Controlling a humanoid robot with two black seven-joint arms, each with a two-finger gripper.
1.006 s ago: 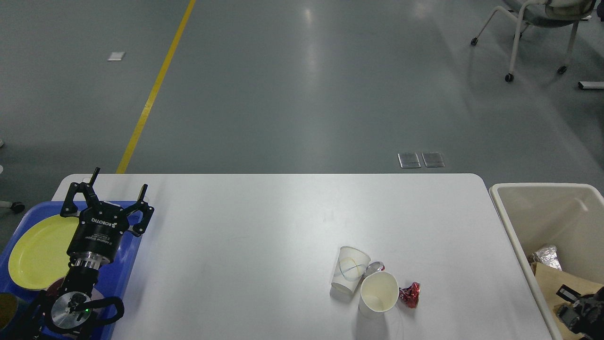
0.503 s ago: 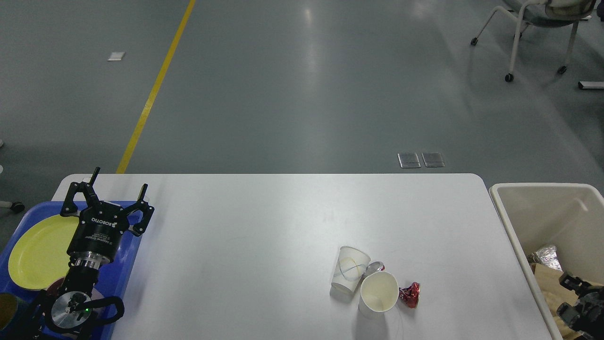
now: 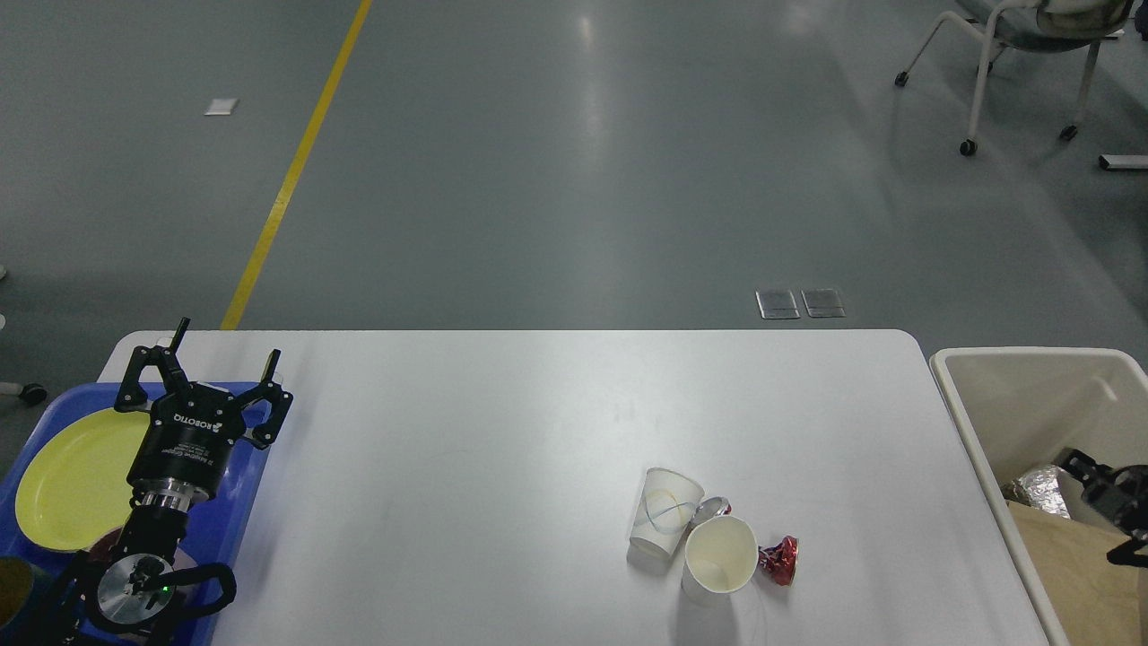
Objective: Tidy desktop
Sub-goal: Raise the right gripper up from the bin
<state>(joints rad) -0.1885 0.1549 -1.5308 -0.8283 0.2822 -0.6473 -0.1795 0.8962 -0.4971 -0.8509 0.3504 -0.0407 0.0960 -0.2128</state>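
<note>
The white desktop (image 3: 502, 449) fills the lower middle of the head view. Two white paper cups lie on it at the right front: one with a blue swirl (image 3: 662, 513) and a plain one (image 3: 717, 556) with its mouth toward me. A silver foil scrap (image 3: 710, 509) sits between them and a red wrapper (image 3: 779, 559) lies just right of the plain cup. My left gripper (image 3: 224, 354) stands open and empty above the blue tray's far right edge. My right gripper (image 3: 1108, 489) shows only partly at the right edge, over the beige bin.
A blue tray (image 3: 235, 502) at the left front holds a yellow plate (image 3: 76, 480). A beige bin (image 3: 1031, 395) beside the table's right end contains crumpled foil (image 3: 1033, 492) and brown cardboard (image 3: 1072, 565). A wheeled chair (image 3: 1013, 54) stands far back right.
My right gripper has risen from the bottom right corner to higher over the bin. The left arm and the things on the table have not moved.
</note>
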